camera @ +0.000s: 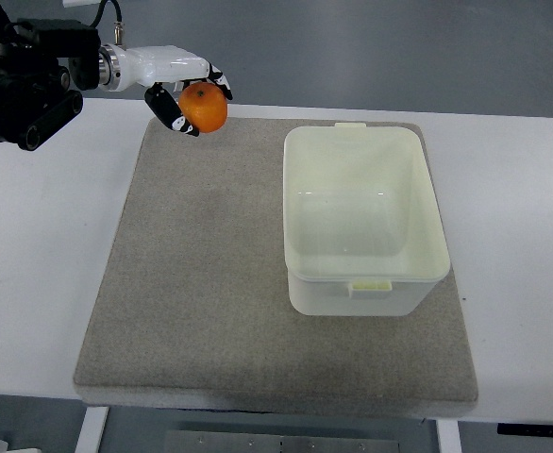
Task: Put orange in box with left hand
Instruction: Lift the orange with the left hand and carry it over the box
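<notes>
Gripping orange (204,108), left hand (184,90), mat corner (163,142)

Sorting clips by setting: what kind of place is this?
Probably a lab test bench: a plain white table with a grey mat, one empty white plastic box and bare grey floor.

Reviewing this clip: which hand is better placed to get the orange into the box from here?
Left. The left hand already has its fingers around the orange over the mat's far left corner, and the open box lies to its right. No right hand is in view.
</notes>
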`<state>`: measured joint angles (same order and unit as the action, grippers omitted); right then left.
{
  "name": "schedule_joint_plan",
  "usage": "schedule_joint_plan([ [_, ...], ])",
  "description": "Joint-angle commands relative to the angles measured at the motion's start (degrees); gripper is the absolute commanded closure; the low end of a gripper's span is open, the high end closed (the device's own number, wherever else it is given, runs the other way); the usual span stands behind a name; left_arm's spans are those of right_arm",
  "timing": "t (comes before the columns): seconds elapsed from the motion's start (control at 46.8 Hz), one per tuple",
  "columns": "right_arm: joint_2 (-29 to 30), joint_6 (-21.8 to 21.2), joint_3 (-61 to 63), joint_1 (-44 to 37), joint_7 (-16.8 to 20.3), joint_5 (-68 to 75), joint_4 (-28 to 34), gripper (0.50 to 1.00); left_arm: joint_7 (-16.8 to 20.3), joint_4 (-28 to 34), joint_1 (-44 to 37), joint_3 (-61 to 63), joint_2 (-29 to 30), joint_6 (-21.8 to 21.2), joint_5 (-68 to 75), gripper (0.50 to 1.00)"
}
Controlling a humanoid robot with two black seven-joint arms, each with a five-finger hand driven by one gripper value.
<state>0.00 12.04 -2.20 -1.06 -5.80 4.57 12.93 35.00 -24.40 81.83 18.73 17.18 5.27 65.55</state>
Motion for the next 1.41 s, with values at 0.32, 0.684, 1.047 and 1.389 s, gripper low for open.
schedule_joint_plan([
  [0.32, 0.0, 0.0, 0.0, 0.0, 0.0, 0.0, 0.0, 0.556, 0.0, -5.9, 5.7, -2.8, -0.9, 0.0, 0.0, 1.000],
  [0.684, 0.0, 0.0, 0.0, 0.0, 0.0, 0.0, 0.0, 0.556, 0.0, -15.5, 9.1, -8.2, -0.2, 0.0, 0.1, 1.000],
  [1.047, 0.0, 0.0, 0.0, 0.0, 0.0, 0.0, 0.0, 0.556, 0.0, -21.6, 11.1, -9.7, -0.8, 0.0, 0.7, 1.000],
  [1.389, 0.0, 0.0, 0.0, 0.0, 0.0, 0.0, 0.0, 0.556, 0.0, -28.4, 11.2, -9.3, -0.8, 0.1, 1.5, 1.000],
])
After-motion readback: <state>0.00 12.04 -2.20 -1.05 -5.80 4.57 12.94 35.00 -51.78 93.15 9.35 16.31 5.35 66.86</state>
